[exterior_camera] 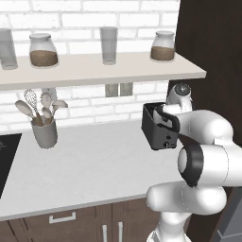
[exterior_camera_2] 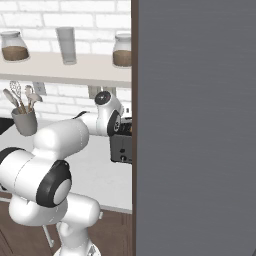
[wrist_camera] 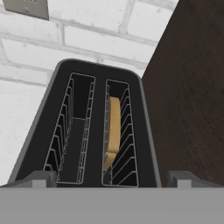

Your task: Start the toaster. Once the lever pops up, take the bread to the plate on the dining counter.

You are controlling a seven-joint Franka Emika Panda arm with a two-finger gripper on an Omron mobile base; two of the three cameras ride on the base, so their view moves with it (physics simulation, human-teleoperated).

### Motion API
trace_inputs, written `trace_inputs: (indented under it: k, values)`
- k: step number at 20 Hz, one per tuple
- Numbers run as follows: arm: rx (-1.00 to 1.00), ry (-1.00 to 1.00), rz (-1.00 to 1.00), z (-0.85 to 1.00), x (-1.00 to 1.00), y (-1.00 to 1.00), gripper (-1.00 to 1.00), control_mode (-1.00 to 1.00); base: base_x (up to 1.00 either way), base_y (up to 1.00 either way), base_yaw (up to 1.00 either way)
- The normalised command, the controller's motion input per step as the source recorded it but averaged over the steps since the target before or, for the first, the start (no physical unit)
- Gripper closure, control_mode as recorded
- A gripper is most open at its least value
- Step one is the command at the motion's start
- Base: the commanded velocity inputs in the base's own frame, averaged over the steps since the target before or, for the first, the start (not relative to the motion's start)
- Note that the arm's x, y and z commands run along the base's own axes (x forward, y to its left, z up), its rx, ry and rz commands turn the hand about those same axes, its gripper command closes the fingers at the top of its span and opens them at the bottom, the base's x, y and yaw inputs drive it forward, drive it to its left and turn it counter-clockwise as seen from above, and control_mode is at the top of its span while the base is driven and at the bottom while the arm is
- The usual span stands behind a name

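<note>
The task looks under way: the bread (wrist_camera: 113, 131), a tan slice, sits deep in the right wire-caged slot of the boxy black toaster (exterior_camera: 158, 128), on the pale smooth counter (exterior_camera: 90, 165) beside a dark wall. The end effector (wrist_camera: 111, 180) hovers above, fingers spread wide, empty.

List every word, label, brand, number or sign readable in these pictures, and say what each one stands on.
None can be read.
The toaster: plain black, no brand or markings showing.
The jars and glasses on the shelf: no labels.
The utensil holder: plain grey.
The wall plate above the toaster: blank as far as it shows.
</note>
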Motion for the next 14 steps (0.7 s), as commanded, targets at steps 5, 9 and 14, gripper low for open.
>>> trace_inputs:
  k: [5,9,14]
  values:
    - [0.00,0.00,0.00,0.00,0.00,0.00,-1.00,-1.00,0.00,0.00,0.00]
    - [0.00,0.00,0.00,0.00,0.00,0.00,-1.00,-1.00,0.00,0.00,0.00]
    - [0.00,0.00,0.00,0.00,0.00,0.00,-1.00,-1.00,0.00,0.00,0.00]
